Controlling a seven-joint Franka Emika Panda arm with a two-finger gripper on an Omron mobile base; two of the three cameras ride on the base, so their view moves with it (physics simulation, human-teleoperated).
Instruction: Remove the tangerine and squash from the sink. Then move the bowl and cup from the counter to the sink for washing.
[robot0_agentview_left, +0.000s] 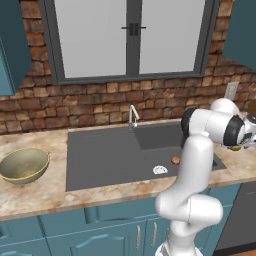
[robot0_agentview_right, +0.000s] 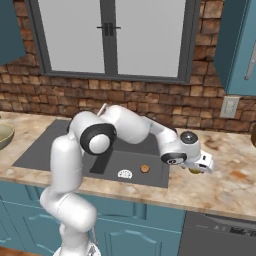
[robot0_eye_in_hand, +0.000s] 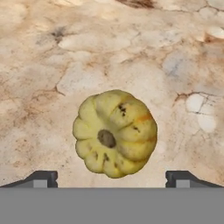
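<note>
No legible text; squash (robot0_eye_in_hand: 114, 133) on counter (robot0_eye_in_hand: 52, 78), gripper (robot0_eye_in_hand: 111, 177) wide.

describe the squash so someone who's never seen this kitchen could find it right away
Start at the dark grey sink under the window, then move to the marble counter on its right. The squash lies there on the bare stone, directly below the open gripper. It is a ribbed, yellow-green, pumpkin-shaped fruit with a dark stem scar, unlike the small smooth orange tangerine down in the basin.
</note>
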